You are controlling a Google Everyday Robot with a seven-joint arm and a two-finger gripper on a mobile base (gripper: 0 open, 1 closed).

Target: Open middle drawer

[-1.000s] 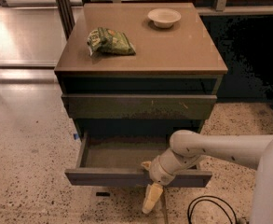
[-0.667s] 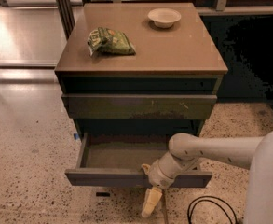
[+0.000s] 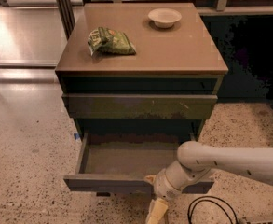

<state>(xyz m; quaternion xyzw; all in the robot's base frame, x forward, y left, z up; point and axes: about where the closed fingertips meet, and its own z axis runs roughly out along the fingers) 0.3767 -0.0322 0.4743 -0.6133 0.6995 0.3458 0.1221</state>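
Middle drawer (image 3: pixel 109 183) is seen pulled well out of the cabinet (image 3: pixel 145 62), with its grey-brown floor exposed. A blue tag (image 3: pixel 76 136) is seen at the cabinet's left side. The scratched drawer front (image 3: pixel 136 106) above is seen closed. The gripper (image 3: pixel 157 212) is located just below the pulled-out front panel, right of cabinet centre, pointing down. It is fully open and holds nothing. A bowl (image 3: pixel 164 17) and a green snack bag (image 3: pixel 111 41) are placed on the cabinet top.
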